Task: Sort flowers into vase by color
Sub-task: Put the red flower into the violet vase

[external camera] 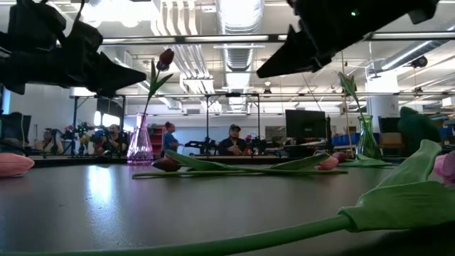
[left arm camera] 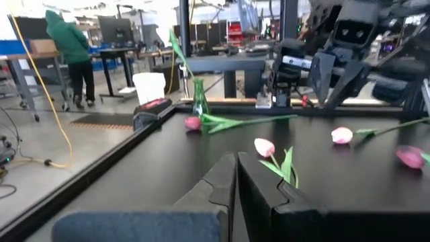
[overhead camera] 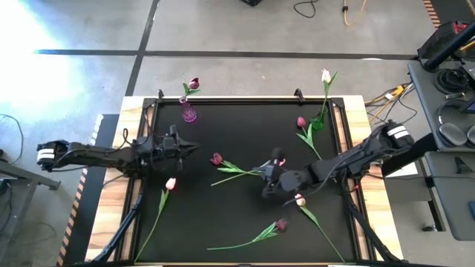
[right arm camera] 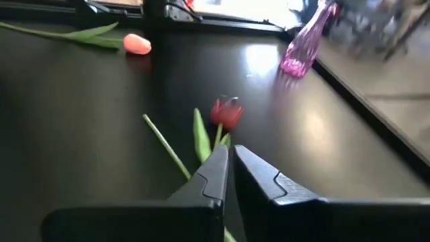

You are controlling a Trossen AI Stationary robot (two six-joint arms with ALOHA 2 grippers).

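The left gripper (overhead camera: 194,149) is hovering left of centre, fingers pressed together, holding nothing. A pink vase (overhead camera: 188,113) is standing upper left holding a dark flower (overhead camera: 194,83). Mid-frame, a magenta tulip (overhead camera: 216,159) is lying flat. The right gripper (overhead camera: 261,172), fingers nearly together, is hanging beside it.

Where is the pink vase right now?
In the high view the pink vase stands at the mat's far left corner, holding one dark tulip, just beyond the shut left gripper.

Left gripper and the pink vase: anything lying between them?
No. In the high view only bare black mat separates the left gripper from the pink vase.
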